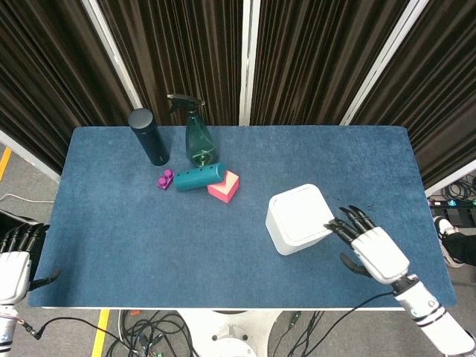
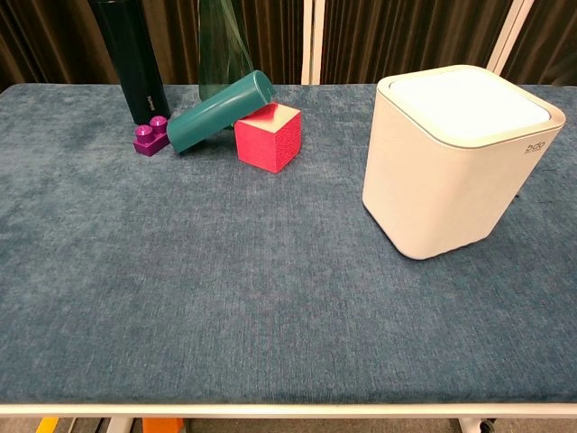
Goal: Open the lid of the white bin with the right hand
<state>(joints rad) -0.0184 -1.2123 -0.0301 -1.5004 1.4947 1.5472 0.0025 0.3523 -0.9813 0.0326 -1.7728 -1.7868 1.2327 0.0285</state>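
Observation:
The white bin stands right of the table's middle with its lid flat and closed; the chest view shows the white bin at the right. My right hand hovers over the table just right of the bin, fingers spread and pointing at its right side, their tips close to the bin's edge. It holds nothing. At the table's near left corner my left hand hangs off the edge, fingers apart and empty. Neither hand shows in the chest view.
At the back left stand a dark flask and a green spray bottle. In front of them lie a teal cylinder, a purple brick and a pink cube. The blue table has dark curtains behind.

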